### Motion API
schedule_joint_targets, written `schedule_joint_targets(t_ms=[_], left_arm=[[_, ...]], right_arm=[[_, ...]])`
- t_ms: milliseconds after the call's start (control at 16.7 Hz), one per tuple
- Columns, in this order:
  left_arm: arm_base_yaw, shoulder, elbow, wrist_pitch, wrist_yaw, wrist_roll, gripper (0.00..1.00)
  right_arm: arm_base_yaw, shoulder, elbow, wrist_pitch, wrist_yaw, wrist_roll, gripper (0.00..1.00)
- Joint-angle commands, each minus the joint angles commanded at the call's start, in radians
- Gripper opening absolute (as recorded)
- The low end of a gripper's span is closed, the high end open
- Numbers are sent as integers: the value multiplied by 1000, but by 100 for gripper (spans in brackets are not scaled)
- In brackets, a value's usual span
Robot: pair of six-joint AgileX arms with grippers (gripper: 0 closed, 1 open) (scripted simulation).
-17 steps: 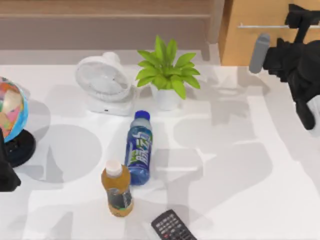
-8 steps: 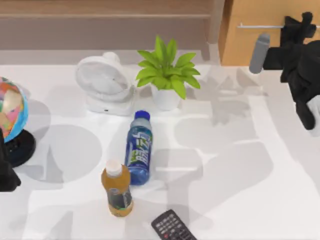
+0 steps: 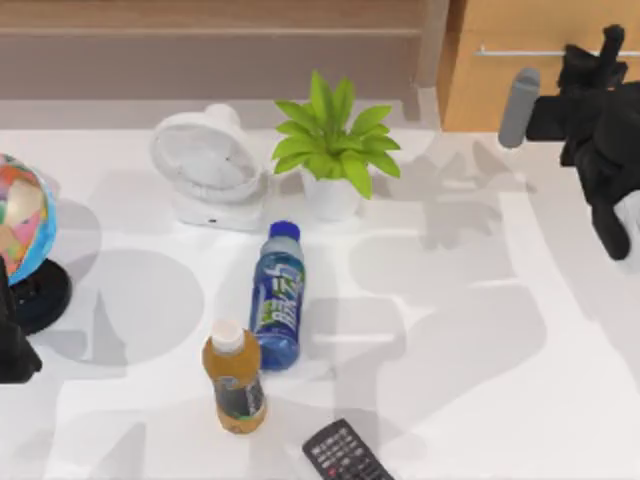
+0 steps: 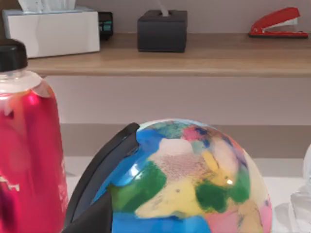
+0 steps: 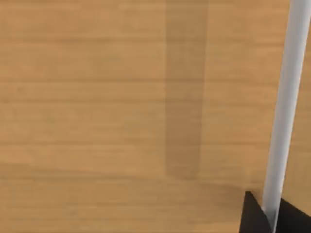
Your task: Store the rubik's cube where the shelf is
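The right gripper had moved up to the drawer, its tips beside the handle. I could not tell if it was open. The cube was nowhere on the table, so maybe it waited inside. The shelf sat behind. The left arm stayed by the globe.

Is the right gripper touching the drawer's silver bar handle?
Touching. In the right wrist view the silver bar handle runs down between the right gripper's dark fingertips, against the drawer front.
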Motion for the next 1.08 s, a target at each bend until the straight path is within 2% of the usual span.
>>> schedule_joint_targets(t_ms=[300,780,1080], left_arm=[[0,0,0,0,0,0,100],[0,0,0,0,0,0,100],[0,0,0,0,0,0,100]], right_arm=[[5,-14,-18,13,6,5,0],[37,-117,-282,151,31,5,0],[37,-121,-287,158,33,5,0]])
